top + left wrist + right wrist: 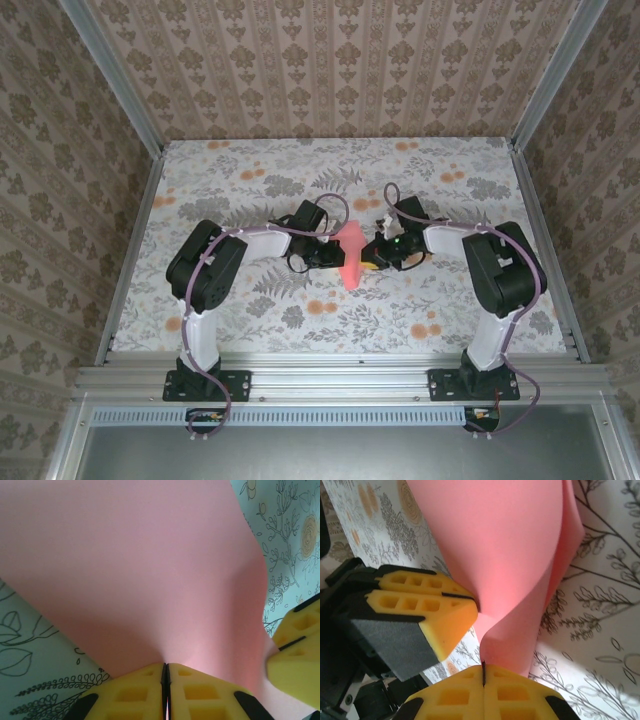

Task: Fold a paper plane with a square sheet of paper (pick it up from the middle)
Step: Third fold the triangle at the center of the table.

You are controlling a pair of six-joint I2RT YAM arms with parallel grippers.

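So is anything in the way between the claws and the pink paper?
No, nothing visible is. The left claw and the right claw are both shut on the pink paper, pinching it from either side.

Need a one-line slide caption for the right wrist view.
Pinching the pink paper, the right gripper and left gripper hold it buckled over the flowered table.
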